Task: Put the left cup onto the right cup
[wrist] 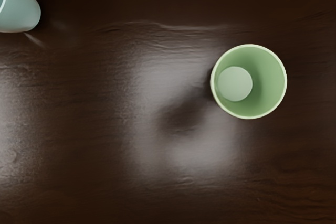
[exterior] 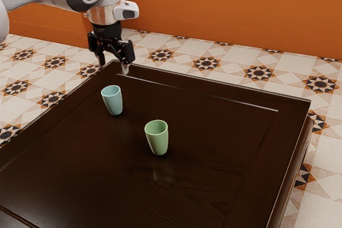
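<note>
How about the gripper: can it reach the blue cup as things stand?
Probably yes. The gripper hangs open and empty above the far edge of the table; the blue cup stands upright on it nearby, with nothing between them, and the green cup stands well apart from it.

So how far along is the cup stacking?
Nothing looks done yet: the blue cup and green cup stand apart on the dark table. In hand: the gripper hangs open and empty above the table's far edge. Left: grasping the blue cup, lifting it, setting it on the green one.
</note>
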